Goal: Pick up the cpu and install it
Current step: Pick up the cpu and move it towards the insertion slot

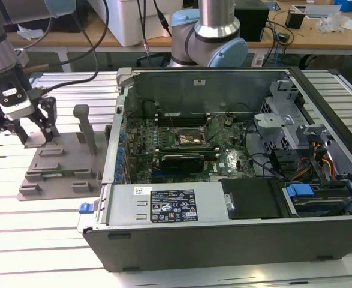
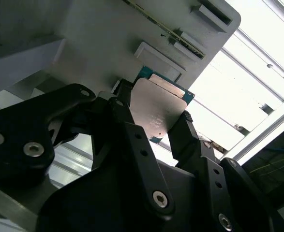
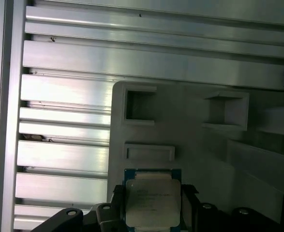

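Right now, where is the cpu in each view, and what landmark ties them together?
Exterior view: at the gripper, on the exterior view's left, beside the computer case; too small to make out.
Second wrist view: the cpu at the gripper, grey tray behind it.
First wrist view: cpu beside a raised bar.
Shared landmark: the grey tray.

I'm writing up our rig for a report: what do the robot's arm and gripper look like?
The arm is silver-grey tubing with light blue joint caps, a white label near the wrist and black cables trailing off it. The gripper is black, with two linked fingers studded with screws.
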{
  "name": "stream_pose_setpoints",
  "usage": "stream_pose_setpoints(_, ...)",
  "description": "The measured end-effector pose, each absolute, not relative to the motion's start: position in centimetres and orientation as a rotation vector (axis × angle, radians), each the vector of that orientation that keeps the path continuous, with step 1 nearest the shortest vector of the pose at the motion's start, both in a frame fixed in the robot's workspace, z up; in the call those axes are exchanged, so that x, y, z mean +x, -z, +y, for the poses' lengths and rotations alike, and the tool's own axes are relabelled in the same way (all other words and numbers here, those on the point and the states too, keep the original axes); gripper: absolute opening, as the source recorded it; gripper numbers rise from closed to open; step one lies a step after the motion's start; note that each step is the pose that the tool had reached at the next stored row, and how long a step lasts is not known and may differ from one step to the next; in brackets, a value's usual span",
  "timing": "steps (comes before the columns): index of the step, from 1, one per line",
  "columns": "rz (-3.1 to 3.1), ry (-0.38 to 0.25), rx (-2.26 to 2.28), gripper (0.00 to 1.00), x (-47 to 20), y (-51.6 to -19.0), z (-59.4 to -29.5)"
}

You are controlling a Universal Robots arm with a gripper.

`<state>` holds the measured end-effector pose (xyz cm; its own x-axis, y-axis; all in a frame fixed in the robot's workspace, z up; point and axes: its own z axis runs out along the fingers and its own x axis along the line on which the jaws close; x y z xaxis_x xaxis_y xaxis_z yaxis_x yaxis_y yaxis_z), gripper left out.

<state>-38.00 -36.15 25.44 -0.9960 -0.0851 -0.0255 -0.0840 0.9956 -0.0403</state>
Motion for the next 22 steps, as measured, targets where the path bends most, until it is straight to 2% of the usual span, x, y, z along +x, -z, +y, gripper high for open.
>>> stream_pose_setpoints(22, 3.111, 0.061, -0.132, 0.55, -38.0, -27.9, -36.2)
